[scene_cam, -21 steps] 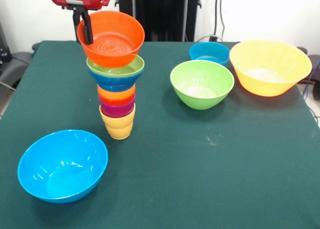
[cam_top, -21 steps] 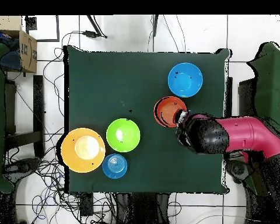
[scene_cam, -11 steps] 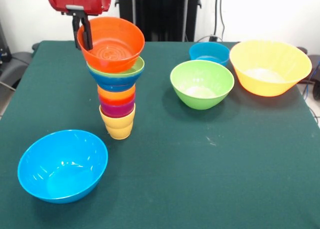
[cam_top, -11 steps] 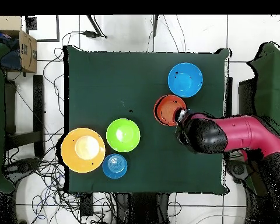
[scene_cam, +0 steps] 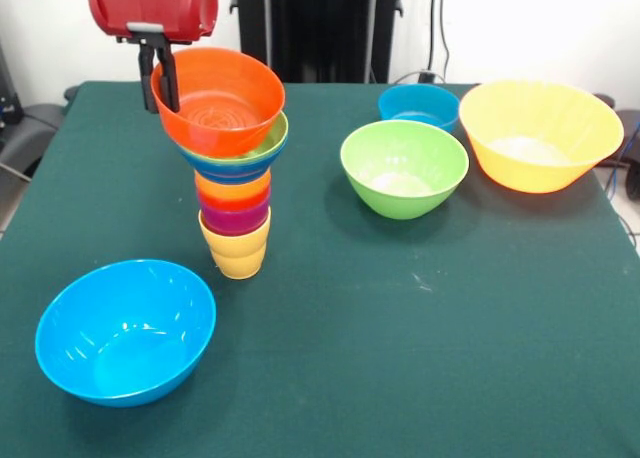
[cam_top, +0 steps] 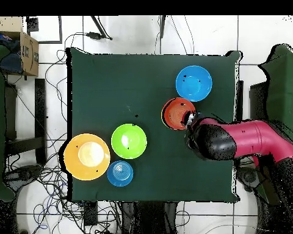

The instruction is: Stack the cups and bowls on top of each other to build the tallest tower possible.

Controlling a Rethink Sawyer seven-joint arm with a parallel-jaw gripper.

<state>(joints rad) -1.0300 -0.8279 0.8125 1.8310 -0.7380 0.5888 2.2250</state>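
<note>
Gripping the orange-red bowl (scene_cam: pixel 218 98) rim, gripper (scene_cam: pixel 160 78) atop tower (scene_cam: pixel 234 193).

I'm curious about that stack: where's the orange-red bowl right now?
In the front view the orange-red bowl tops the tower at the table's left, tilted, with the gripper at its left rim.

A robotics lab: green-clothed table (cam_top: pixel 112 91), loose cables (cam_top: pixel 51 189) across tiled floor (cam_top: pixel 259 36).

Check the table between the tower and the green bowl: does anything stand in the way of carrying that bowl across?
Nothing visible does. Only bare cloth lies between the green bowl and the tower; the gripper is at the orange-red bowl on top.
</note>
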